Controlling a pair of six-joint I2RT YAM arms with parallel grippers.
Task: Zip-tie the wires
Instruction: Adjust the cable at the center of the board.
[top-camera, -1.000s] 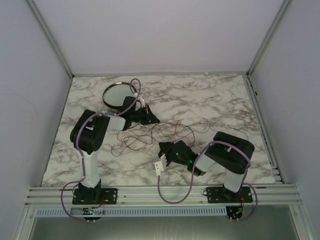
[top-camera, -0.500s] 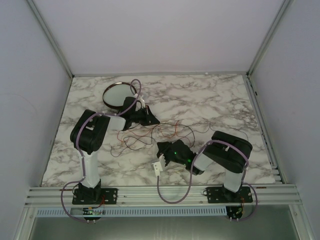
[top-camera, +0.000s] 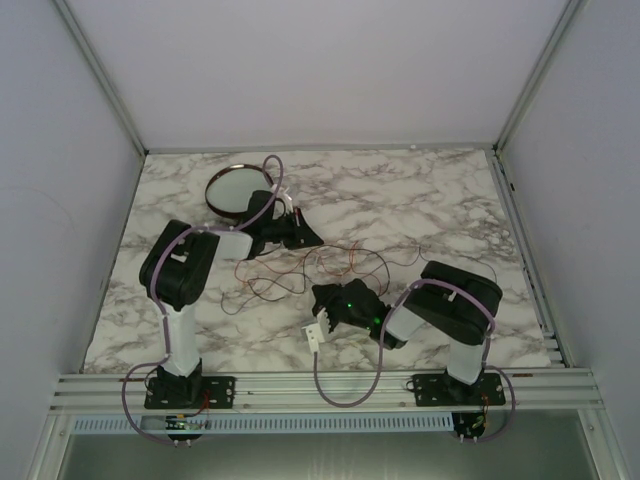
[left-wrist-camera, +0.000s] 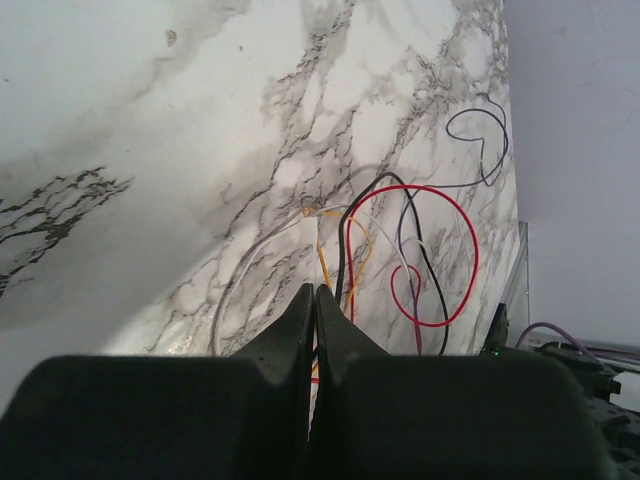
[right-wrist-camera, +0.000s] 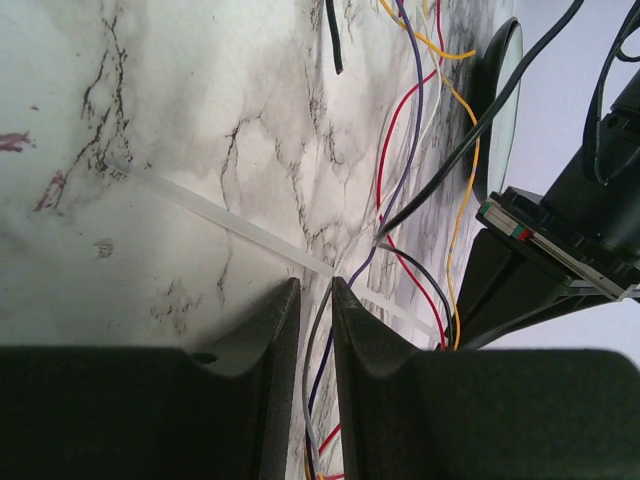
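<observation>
The wires (top-camera: 330, 262) are a loose tangle of thin red, black, orange, white and purple strands on the marble table between the arms. My left gripper (top-camera: 303, 233) is shut on one end of them; in the left wrist view its jaws (left-wrist-camera: 314, 292) are pressed together with orange and red strands in the slit, and the wires (left-wrist-camera: 410, 255) loop ahead. My right gripper (top-camera: 322, 298) holds the other end; its jaws (right-wrist-camera: 316, 288) stand a narrow gap apart with grey, purple and red wires (right-wrist-camera: 395, 150) running between them. A translucent white zip tie (right-wrist-camera: 215, 212) lies flat under the wires just ahead of the tips.
A round dark-rimmed dish (top-camera: 232, 189) sits at the back left behind the left gripper; its edge shows in the right wrist view (right-wrist-camera: 500, 90). Thick lilac cables (top-camera: 335, 392) loop along both arms. Metal frame rails border the table (top-camera: 440, 190).
My right gripper has shifted slightly left. My left gripper has shifted slightly right, away from the dish.
</observation>
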